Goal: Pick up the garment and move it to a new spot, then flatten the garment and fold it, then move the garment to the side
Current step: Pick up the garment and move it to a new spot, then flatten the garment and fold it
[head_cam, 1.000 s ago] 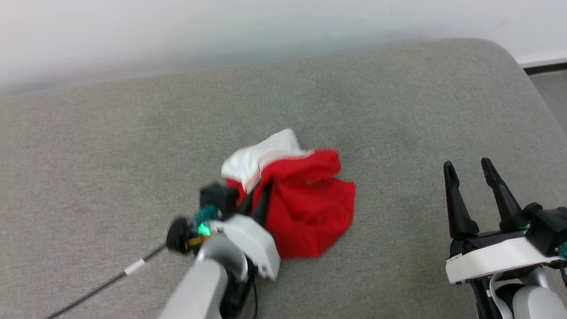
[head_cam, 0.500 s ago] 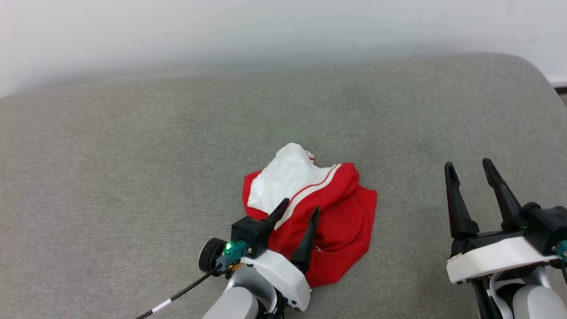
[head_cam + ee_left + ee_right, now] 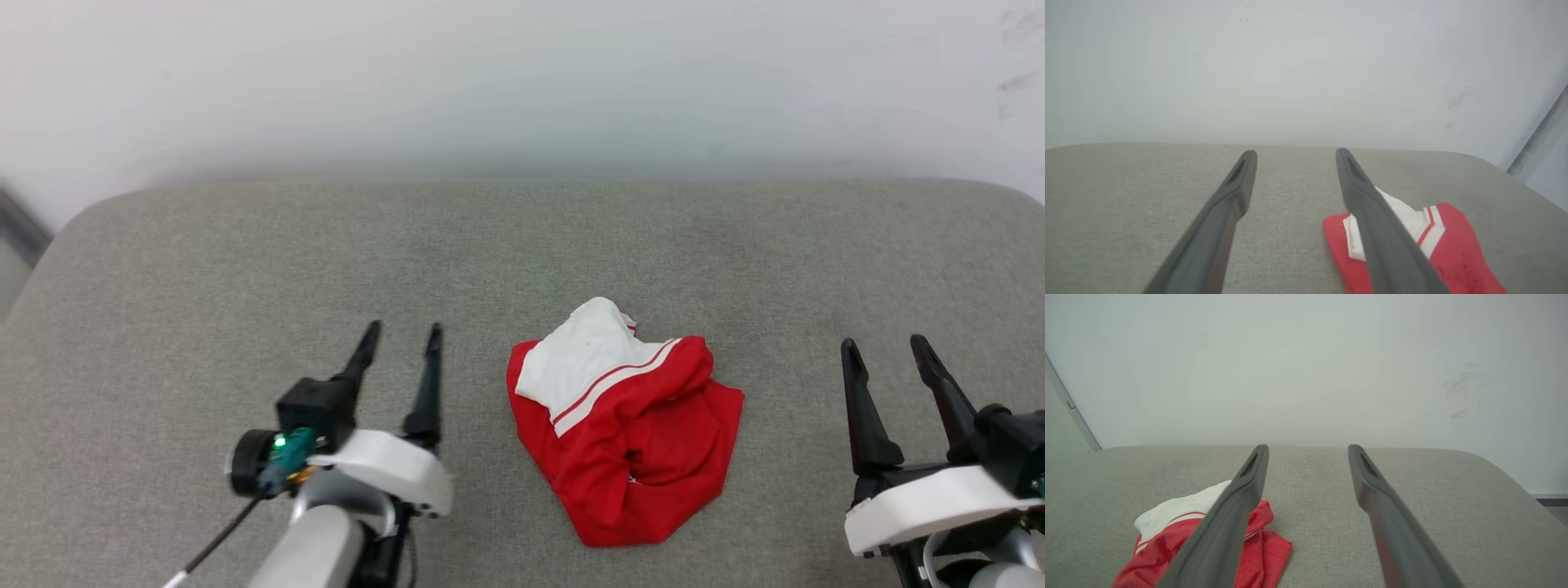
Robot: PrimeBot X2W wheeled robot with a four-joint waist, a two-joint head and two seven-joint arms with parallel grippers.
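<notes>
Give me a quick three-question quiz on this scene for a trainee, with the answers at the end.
1. True or false: the left pincer is gripping the garment.
2. The garment on the grey cushion is: A spread flat, B crumpled in a heap, C neatly folded?
3. Fill in: the right pincer has its jaws ___.
Key: 1 false; 2 B; 3 open.

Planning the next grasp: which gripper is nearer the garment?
Left, slightly. The left gripper sits just left of the garment; the right gripper stands farther off on its right.
</notes>
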